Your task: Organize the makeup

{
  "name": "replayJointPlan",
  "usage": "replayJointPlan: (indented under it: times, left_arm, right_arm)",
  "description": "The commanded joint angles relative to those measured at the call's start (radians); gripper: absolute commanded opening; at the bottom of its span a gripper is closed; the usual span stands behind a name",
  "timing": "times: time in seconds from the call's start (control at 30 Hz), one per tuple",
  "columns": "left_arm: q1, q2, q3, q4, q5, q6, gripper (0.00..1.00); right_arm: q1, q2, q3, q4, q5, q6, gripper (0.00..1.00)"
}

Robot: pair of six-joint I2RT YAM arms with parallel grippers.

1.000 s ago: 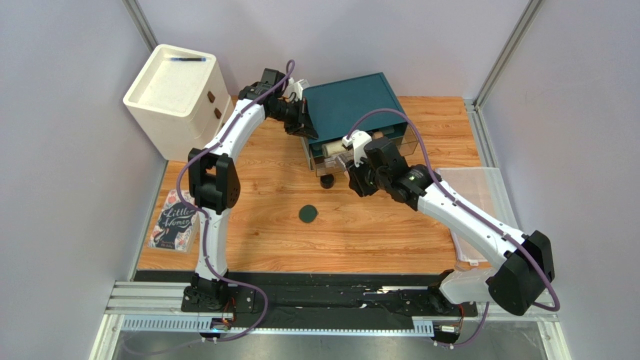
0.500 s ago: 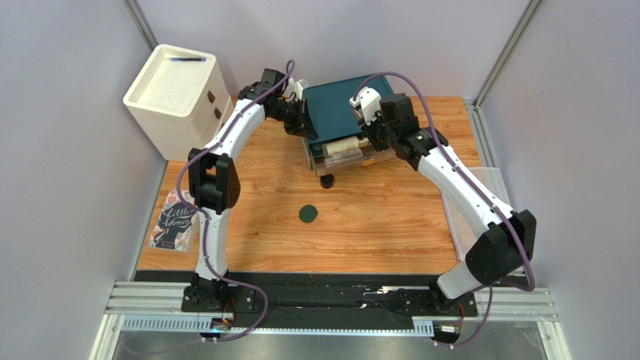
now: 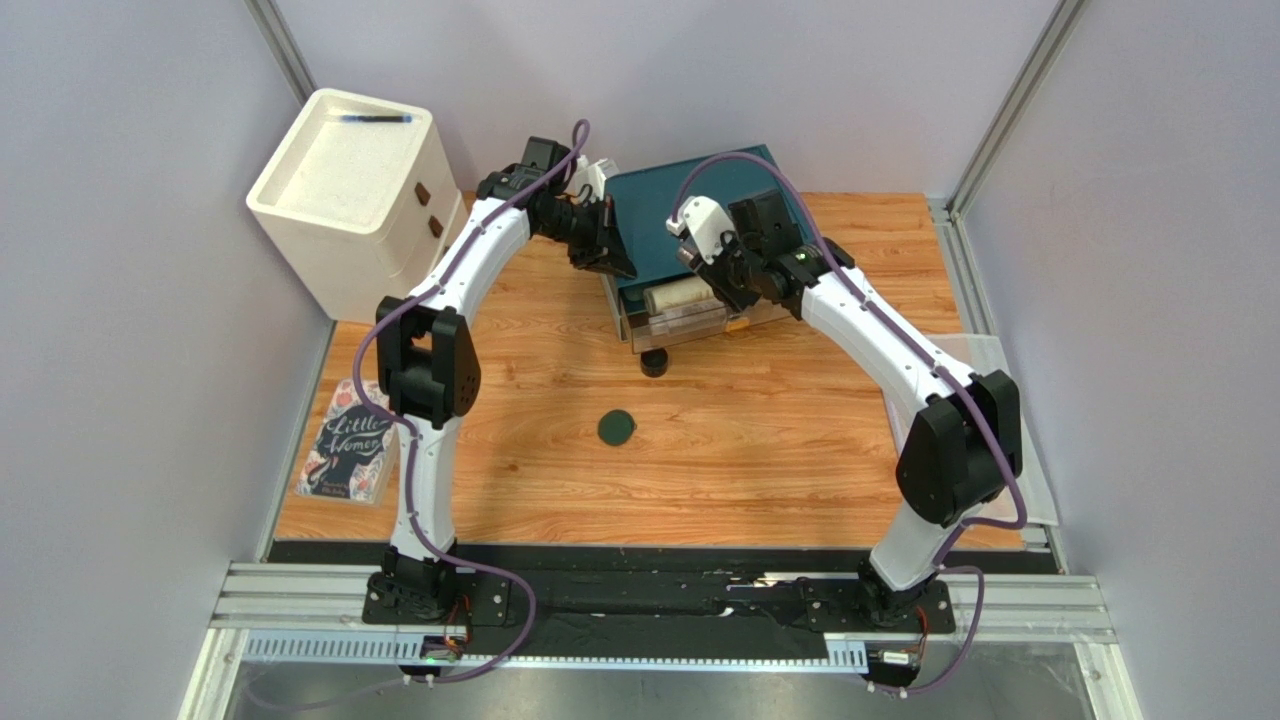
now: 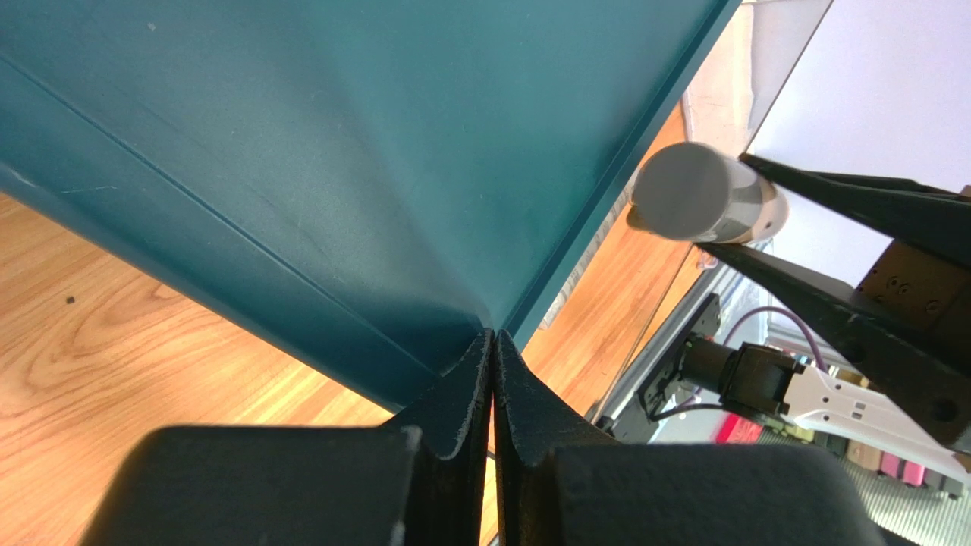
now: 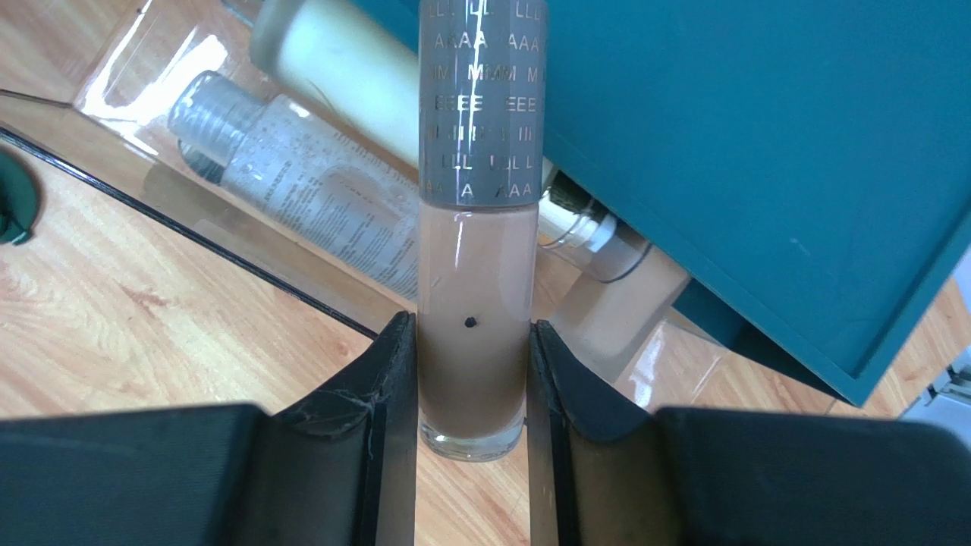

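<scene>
A grey-capped beige foundation bottle (image 5: 476, 262) is clamped in the right gripper (image 5: 473, 336) above the pulled-out clear plastic drawer (image 5: 125, 171) of the teal storage box (image 4: 285, 137). A cream cylindrical bottle (image 5: 342, 68) and a clear-capped tube (image 5: 308, 182) are already stowed in the drawer. The left gripper (image 4: 492, 341), fingers together, is set at the box's corner. A small black round jar (image 3: 654, 362) and a flat dark-green compact (image 3: 616, 429) are yet to be collected from the wooden table (image 3: 781, 450).

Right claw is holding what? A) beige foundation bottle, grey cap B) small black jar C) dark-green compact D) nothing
A: the right wrist view shows the right claw clamped on the foundation bottle, its grey lettered cap over the clear drawer.
</scene>
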State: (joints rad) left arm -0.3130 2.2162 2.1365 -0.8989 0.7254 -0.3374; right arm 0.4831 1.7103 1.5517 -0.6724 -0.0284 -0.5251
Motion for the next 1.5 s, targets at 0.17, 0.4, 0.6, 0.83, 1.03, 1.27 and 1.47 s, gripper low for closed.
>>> replayJointPlan:
  times: [0.17, 0.4, 0.6, 0.83, 1.03, 1.27, 1.47]
  left_arm:
    - [0.002, 0.066, -0.027, -0.150, -0.084, 0.046, 0.08]
    - [0.003, 0.065, -0.032, -0.147, -0.086, 0.046, 0.08]
    - [0.003, 0.069, 0.000, -0.161, -0.086, 0.043, 0.08]
    - [0.005, 0.074, 0.003, -0.167, -0.084, 0.046, 0.08]
    - [0.005, 0.068, -0.010, -0.155, -0.078, 0.044, 0.08]
    - [0.005, 0.062, -0.033, -0.138, -0.069, 0.038, 0.08]
    - [0.005, 0.057, -0.023, -0.132, -0.066, 0.028, 0.08]
  right_arm:
    - [0.003, 0.074, 0.088, -0.044, -0.056, -0.010, 0.23]
    - [0.005, 0.040, 0.021, 0.088, 0.060, 0.016, 0.53]
    - [0.005, 0.008, 0.007, 0.134, 0.146, 0.037, 0.57]
    - [0.005, -0.096, -0.021, 0.208, 0.246, 0.161, 0.64]
    - [0.003, -0.253, -0.137, 0.275, 0.294, 0.450, 0.18]
    - [-0.003, -0.400, -0.326, 0.313, 0.144, 0.726, 0.00]
    - [-0.001, -0.416, -0.453, 0.266, -0.048, 0.775, 0.00]
